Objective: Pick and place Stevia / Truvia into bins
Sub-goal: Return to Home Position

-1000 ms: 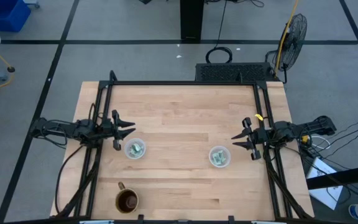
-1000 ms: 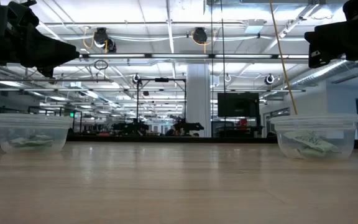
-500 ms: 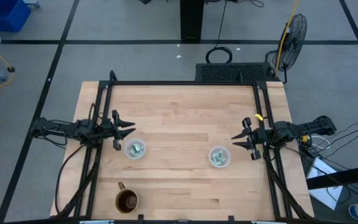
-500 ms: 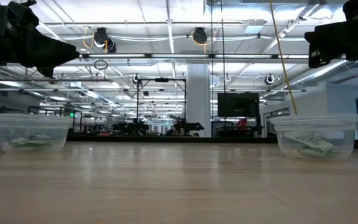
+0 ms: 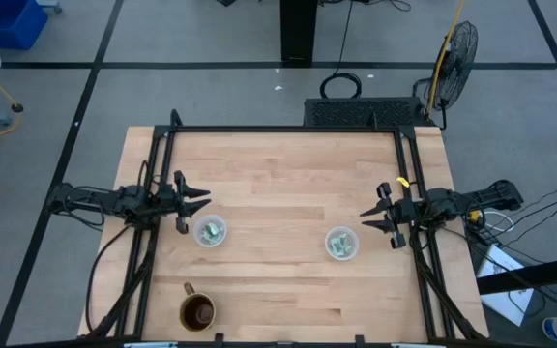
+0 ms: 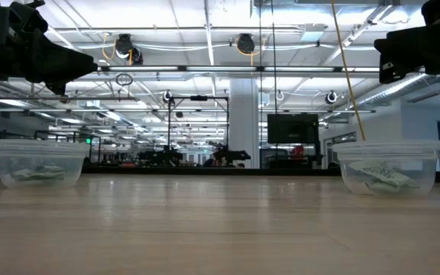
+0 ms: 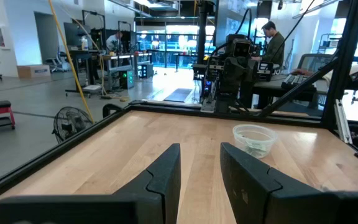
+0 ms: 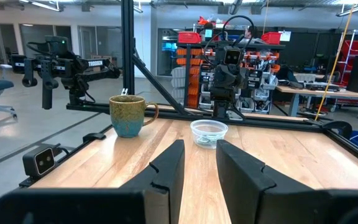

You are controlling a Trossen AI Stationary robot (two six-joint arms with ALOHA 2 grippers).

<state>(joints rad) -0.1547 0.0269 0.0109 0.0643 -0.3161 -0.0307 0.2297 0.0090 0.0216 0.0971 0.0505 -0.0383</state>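
Two small clear cups stand upright on the wooden table. The left cup point(image 5: 210, 232) point(image 6: 39, 163) and the right cup point(image 5: 340, 243) point(image 6: 389, 166) each hold green-and-white packets on their floors. I see no packet lying loose on the table. My left gripper point(image 5: 201, 202) point(image 7: 201, 155) hovers at the table's left edge, just beside and above the left cup, with its fingers parted and nothing between them. My right gripper point(image 5: 366, 217) point(image 8: 200, 152) hovers at the right edge, beside the right cup, also parted and holding nothing.
An olive and blue-green mug point(image 5: 198, 311) point(image 8: 127, 115) stands near the table's near edge, left of centre. A black frame point(image 5: 288, 129) runs along the far, left and right edges. A fan point(image 5: 457, 48) stands beyond the far right corner. A person point(image 7: 272, 43) is in the room behind.
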